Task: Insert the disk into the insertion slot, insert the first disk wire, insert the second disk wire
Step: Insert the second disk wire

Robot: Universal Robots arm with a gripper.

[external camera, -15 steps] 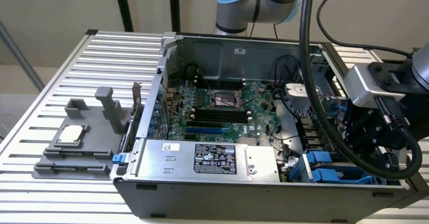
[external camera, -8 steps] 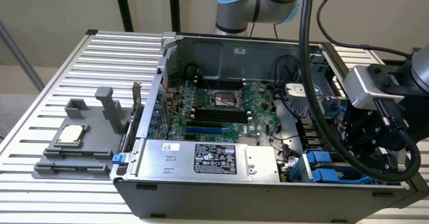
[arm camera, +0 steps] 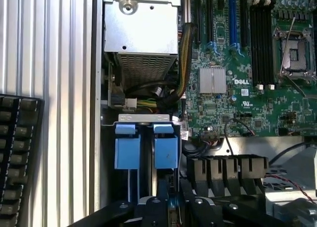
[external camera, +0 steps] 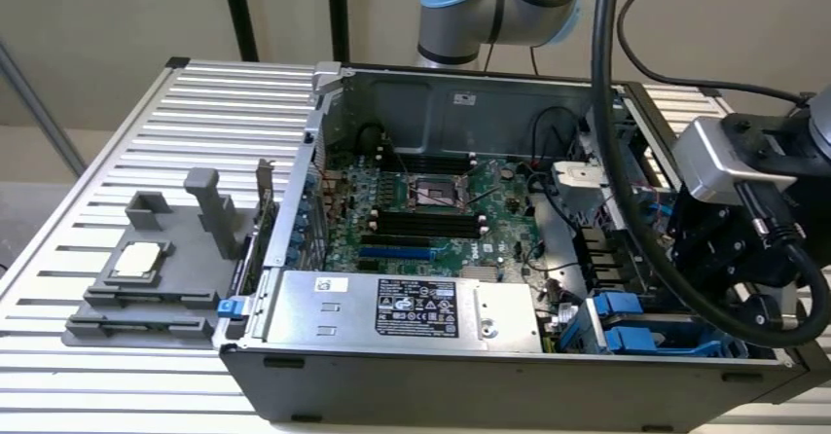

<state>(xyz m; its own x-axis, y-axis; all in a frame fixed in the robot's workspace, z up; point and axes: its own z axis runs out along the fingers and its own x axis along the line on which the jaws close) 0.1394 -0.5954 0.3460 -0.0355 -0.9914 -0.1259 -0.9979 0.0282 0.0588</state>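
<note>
The gripper (external camera: 727, 259) hangs over the open computer case (external camera: 520, 366) at the exterior view's right, directly above the insertion slot (external camera: 636, 329) with its blue latches (arm camera: 146, 147). In the wrist view the gripper (arm camera: 168, 209) sits just beside those latches; the jaws are partly open. The disk cannot be made out with certainty. The power supply (external camera: 403, 307) lies beside the slot.

Slatted table (external camera: 117, 132) carries computer case (external camera: 520, 376), fixture block (external camera: 156, 269).
</note>
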